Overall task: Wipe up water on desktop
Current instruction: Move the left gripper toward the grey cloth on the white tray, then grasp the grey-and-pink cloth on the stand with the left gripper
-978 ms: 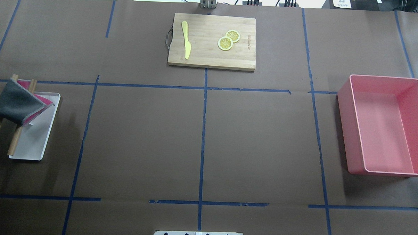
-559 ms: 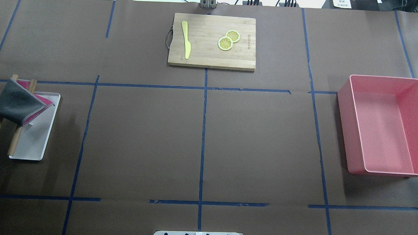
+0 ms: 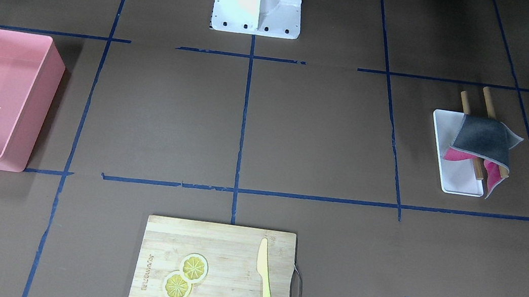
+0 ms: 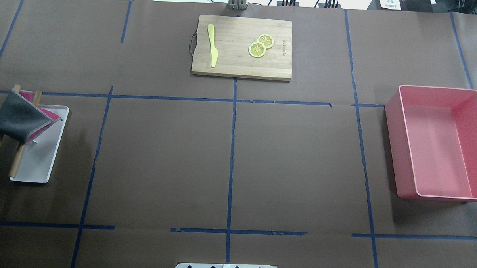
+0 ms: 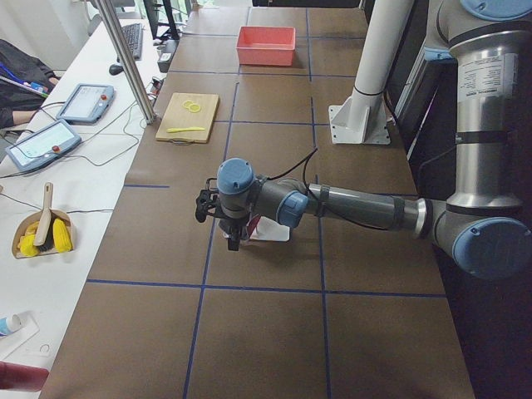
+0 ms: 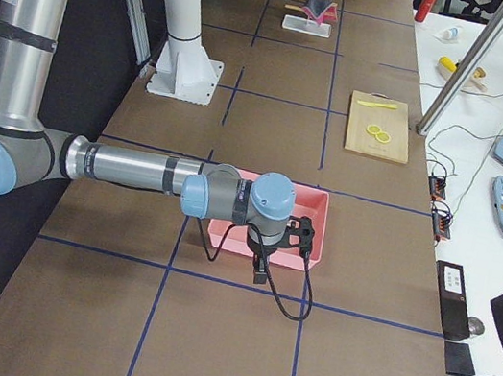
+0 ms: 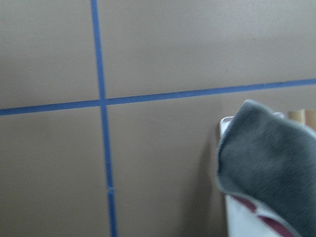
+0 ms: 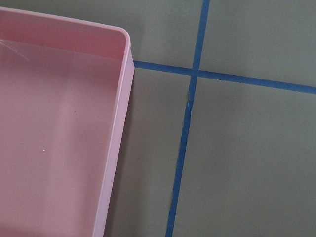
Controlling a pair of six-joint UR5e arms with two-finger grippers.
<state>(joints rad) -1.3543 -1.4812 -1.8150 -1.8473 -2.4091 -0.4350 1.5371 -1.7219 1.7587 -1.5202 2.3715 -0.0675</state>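
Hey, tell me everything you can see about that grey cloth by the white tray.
The cloth is soft-looking fabric, grey on its outer face and pink inside, with a pale stitched edge. It is folded and draped like a tent over two wooden rods, partly above the white tray, on the robot's left side of the desktop. A pink flap hangs toward the tray. Nothing grips it.

Left arm (image 5: 357, 208) stretched over desktop (image 5: 266, 332); pincer (image 5: 233, 242) pointing down near white tray (image 5: 273, 233); pink bin (image 5: 266, 46) at far end.
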